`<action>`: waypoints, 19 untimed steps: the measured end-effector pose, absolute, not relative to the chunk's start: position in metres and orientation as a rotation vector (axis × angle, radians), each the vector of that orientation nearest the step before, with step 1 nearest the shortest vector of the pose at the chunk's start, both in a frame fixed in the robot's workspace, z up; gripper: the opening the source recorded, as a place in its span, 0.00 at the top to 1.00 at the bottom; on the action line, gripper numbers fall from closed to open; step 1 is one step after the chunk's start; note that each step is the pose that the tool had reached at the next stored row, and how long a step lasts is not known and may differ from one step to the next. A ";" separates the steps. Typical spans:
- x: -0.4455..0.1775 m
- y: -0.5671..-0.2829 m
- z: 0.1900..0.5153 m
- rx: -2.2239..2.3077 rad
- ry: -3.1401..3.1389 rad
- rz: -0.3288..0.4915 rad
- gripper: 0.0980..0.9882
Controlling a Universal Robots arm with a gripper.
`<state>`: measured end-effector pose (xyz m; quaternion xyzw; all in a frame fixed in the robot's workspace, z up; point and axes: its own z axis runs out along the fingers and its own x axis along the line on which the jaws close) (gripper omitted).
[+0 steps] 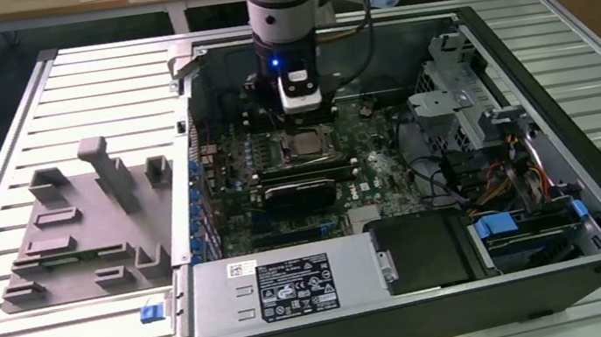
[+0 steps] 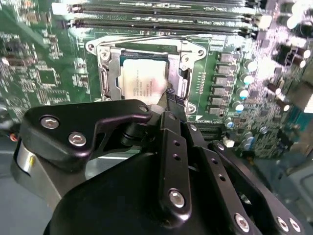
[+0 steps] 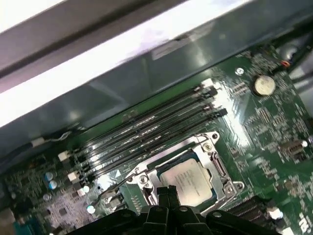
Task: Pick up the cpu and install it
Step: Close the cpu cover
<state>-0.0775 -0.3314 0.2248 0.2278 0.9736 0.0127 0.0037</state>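
Note:
The cpu (image 2: 144,83), a flat square chip with a silver top, lies flat inside the open socket frame (image 2: 105,68) on the green motherboard. In the first wrist view the cpu (image 3: 188,181) sits in the frame (image 3: 215,161) just beyond my fingertips. My gripper (image 2: 171,95) hovers close above one edge of the chip, its black fingers pressed together with nothing between them. In the exterior view the gripper (image 1: 307,121) hangs inside the open computer case, right over the cpu (image 1: 307,143).
Black memory slots (image 3: 146,132) run beside the socket. The case wall (image 1: 186,149) stands at the exterior view's left, with a grey fixture tray (image 1: 79,226) outside it. A power supply (image 1: 282,286), a drive cage (image 1: 454,85) and cables (image 1: 491,181) crowd the case.

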 end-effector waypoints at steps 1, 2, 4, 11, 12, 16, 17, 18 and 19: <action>-0.077 -0.331 0.224 0.686 3.058 0.040 0.99; -0.077 -0.331 0.224 0.659 3.064 0.040 0.99; -0.078 -0.331 0.222 0.604 3.076 0.040 0.99; -0.077 -0.331 0.215 0.416 3.110 0.040 0.99; -0.078 -0.331 0.212 0.309 3.124 0.040 0.99; -0.079 -0.332 0.210 0.285 3.126 0.040 0.99; -0.079 -0.333 0.209 0.284 3.126 0.040 0.99; -0.080 -0.333 0.208 0.283 3.126 0.040 0.99; -0.080 -0.334 0.208 0.283 3.126 0.040 0.99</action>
